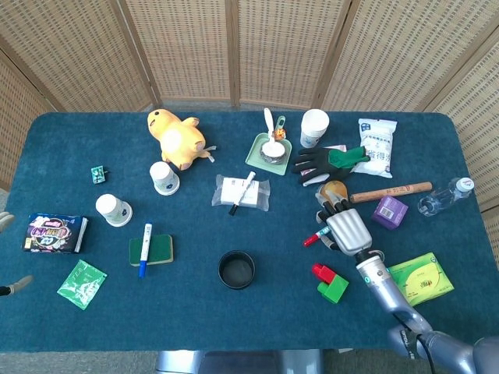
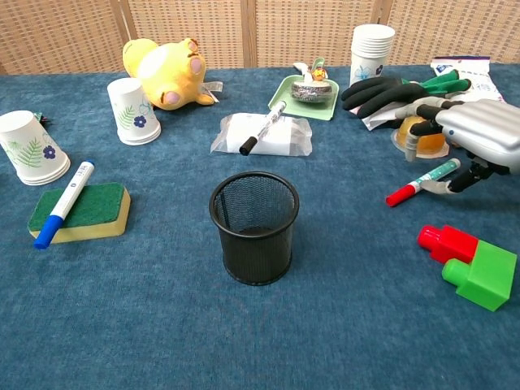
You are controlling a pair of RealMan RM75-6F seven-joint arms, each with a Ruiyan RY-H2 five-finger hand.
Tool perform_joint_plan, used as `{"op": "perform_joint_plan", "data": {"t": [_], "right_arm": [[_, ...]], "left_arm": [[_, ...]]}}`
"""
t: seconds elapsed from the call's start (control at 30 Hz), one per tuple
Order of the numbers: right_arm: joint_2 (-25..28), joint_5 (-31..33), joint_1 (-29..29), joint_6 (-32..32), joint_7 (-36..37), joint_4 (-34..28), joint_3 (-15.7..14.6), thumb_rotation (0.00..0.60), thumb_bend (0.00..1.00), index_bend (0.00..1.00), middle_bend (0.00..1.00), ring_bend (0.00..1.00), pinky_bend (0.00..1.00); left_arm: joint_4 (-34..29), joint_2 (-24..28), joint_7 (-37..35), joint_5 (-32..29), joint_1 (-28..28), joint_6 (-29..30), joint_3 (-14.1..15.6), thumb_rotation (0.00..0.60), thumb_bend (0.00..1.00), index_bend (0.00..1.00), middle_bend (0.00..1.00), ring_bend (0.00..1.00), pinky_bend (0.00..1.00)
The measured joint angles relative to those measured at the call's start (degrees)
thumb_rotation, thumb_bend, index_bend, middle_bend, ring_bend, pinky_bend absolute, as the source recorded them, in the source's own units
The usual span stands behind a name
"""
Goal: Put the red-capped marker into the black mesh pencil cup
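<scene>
Blue table, right hand spread over red-capped marker, not gripping, black mesh pencil cup well apart
</scene>
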Motion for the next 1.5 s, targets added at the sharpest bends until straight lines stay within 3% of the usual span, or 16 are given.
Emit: {"op": "perform_joint_plan", "data": {"t": [0.8, 1.17, 1.5], "right_arm": [[2.2, 3.7, 3.3, -6.5, -11.6, -5.2, -0.2, 0.600, 0.34, 0.42, 0.06, 0.01, 0.18], [4.2, 8.7, 4.5, -10.0, -21.5, -10.8, 0.3, 0.600, 0.34, 0.43, 0.06, 0.01, 0.19], [7.2, 9.9, 4.4, -9.2, -25.5, -15.6, -0.1, 0.600, 0.36, 0.43, 0.05, 0.02, 0.19]], "left_arm": [[0.4, 0.6, -2.2, 0.6, -0.4, -0.7, 0.2, 0.600, 0.02, 0.00, 0.00, 0.00, 0.03], [0.6, 0.9, -3.3, 0.8, -0.5, -0.9, 0.3, 0.600, 0.02, 0.00, 0.00, 0.00, 0.03], [0.8, 1.2, -4.2, 1.3, -0.5, -0.8, 0.4, 0.600, 0.02, 0.00, 0.00, 0.00, 0.04]]}}
